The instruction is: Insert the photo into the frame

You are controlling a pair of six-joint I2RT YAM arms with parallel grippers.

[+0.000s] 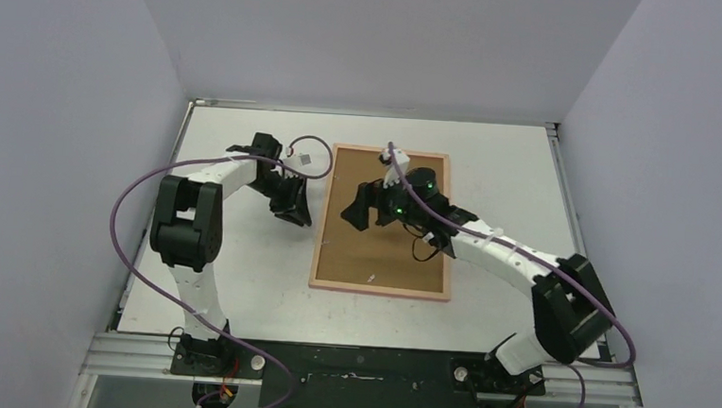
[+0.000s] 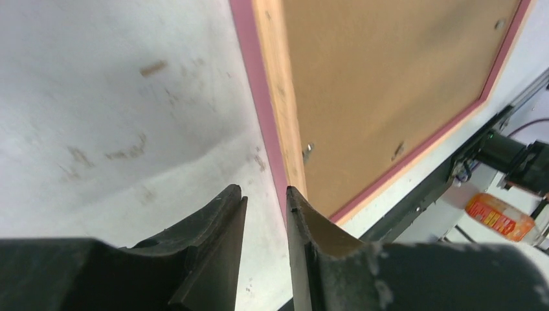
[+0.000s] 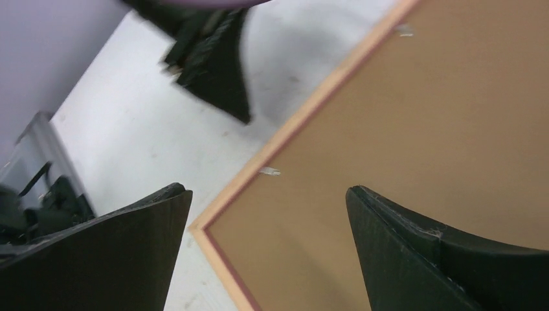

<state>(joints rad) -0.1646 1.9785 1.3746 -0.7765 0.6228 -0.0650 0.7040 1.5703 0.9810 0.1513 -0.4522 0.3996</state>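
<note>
The frame [image 1: 380,289] lies face down on the white table, its salmon-pink border around a brown hardboard backing panel [image 1: 382,257]. The photo is not in view. My left gripper [image 1: 295,217] is low at the frame's left edge, jaws a narrow gap apart with nothing between them; in the left wrist view [image 2: 263,189] its right finger sits at the pink border [image 2: 259,97]. My right gripper [image 1: 352,213] hovers wide open and empty over the panel near the left edge, seen in the right wrist view [image 3: 268,191] above the frame's corner [image 3: 201,230].
Small metal tabs [image 2: 308,150] [image 3: 269,171] hold the panel along the frame's inner edge. White walls close in the table on three sides. A metal rail [image 1: 357,365] runs along the near edge. An orange-labelled object [image 2: 498,216] lies beyond the table.
</note>
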